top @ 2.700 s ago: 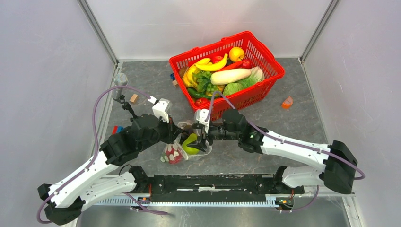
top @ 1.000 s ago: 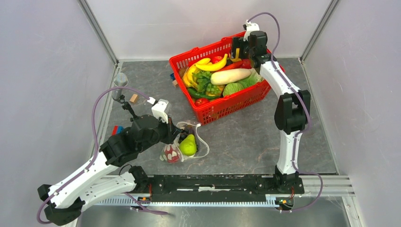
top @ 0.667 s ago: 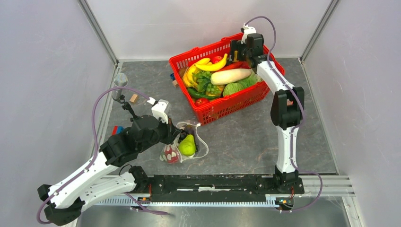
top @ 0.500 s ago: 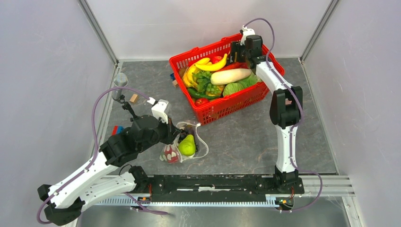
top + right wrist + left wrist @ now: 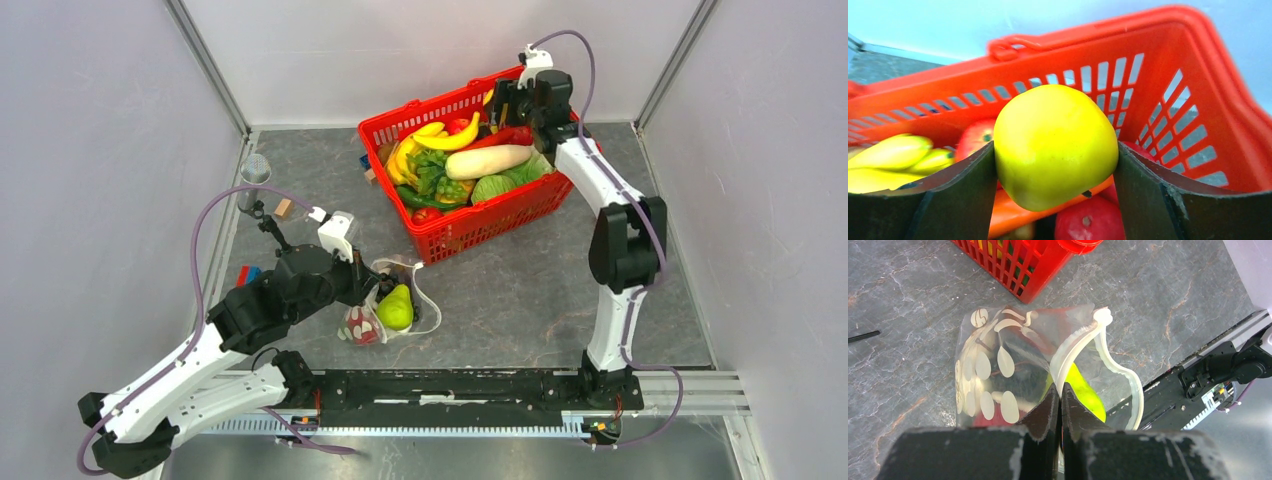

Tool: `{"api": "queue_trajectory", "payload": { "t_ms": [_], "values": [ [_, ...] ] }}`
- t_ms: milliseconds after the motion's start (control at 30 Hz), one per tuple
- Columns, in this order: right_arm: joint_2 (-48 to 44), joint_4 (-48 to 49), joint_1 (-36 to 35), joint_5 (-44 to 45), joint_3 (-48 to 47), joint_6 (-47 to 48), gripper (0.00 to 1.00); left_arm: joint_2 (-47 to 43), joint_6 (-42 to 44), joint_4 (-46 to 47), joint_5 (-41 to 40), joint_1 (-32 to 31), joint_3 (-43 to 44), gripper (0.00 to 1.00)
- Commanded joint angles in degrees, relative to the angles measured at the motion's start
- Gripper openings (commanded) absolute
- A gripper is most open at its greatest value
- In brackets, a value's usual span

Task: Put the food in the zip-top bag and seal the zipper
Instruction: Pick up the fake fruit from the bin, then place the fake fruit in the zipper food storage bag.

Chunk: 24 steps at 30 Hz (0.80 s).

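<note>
The dotted clear zip-top bag (image 5: pixel 400 300) hangs open from my left gripper in front of the red basket. A green pear (image 5: pixel 397 308) and a red fruit (image 5: pixel 362 326) sit inside it. My left gripper (image 5: pixel 374 290) is shut on the bag's zipper strip (image 5: pixel 1120 375) and holds the mouth open; the pear (image 5: pixel 1088 395) shows through the opening. My right gripper (image 5: pixel 500 100) is at the basket's far right corner, shut on a yellow citrus (image 5: pixel 1055 142), which sits between both fingers (image 5: pixel 958 200). A white radish (image 5: pixel 488 161) lies in the basket.
The red basket (image 5: pixel 480 218) holds bananas, greens, a red pepper and other toy food. A small orange wedge (image 5: pixel 607 215) lies right of it. A clear cup (image 5: pixel 254 168), a wooden block (image 5: pixel 283 208) and a blue-red block (image 5: pixel 247 273) sit at the left.
My right arm left the bag, with the pear staying inside, and swung to the basket's far corner. It closed on the yellow citrus and has now shifted slightly right. The left gripper keeps its hold.
</note>
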<state>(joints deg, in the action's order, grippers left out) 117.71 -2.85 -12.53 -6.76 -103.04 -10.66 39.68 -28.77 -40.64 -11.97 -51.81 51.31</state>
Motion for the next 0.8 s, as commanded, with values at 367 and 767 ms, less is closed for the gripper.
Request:
{"api": "queue_trajectory", "payload": {
  "t_ms": [367, 767],
  "values": [
    [-34.69, 23.93, -0.45, -24.99, 34.67, -8.55, 0.52, -0.40, -0.83, 2.57, -0.08, 0.15, 0.55, 0.07],
    [-58.64, 24.92, -14.21, -27.52, 58.17, -5.78, 0.53, -0.35, -1.18, 4.54, 0.45, 0.22, 0.03, 0.07]
  ]
}}
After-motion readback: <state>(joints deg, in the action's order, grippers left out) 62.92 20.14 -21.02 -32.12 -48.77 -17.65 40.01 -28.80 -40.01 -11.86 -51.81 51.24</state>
